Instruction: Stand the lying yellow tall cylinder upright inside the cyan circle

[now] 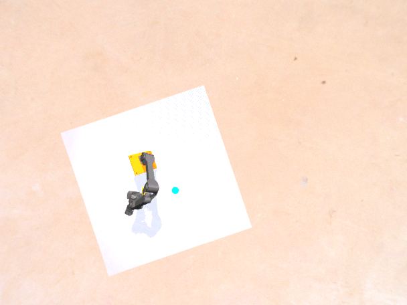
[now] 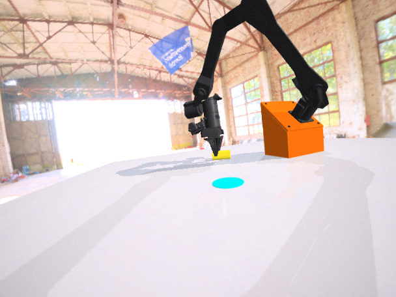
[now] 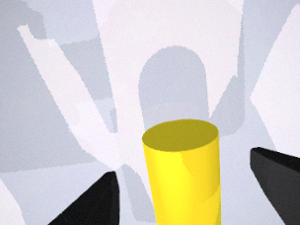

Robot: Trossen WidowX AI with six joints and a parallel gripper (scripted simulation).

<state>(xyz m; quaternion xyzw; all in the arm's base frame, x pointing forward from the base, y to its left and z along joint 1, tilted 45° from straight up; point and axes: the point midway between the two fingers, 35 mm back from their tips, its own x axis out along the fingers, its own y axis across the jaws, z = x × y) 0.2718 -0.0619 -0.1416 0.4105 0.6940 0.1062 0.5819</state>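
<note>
The yellow tall cylinder (image 2: 224,154) (image 3: 185,189) lies on its side on the table. The arm hides most of it in the top view. My gripper (image 2: 215,154) (image 3: 185,168) points down at the cylinder's end that is farther from the orange base. It is open, one finger on each side of the cylinder, with gaps showing on both sides in the wrist view. The cyan circle (image 1: 175,190) (image 2: 228,183) is flat on the table, to the right of the cylinder in the top view, with nothing on it.
The orange base block (image 1: 135,164) (image 2: 277,137) carries the arm and stands beyond the cylinder's other end. The white table (image 1: 201,134) (image 2: 182,228) has straight edges, and the arm's shadow falls across it around the cylinder.
</note>
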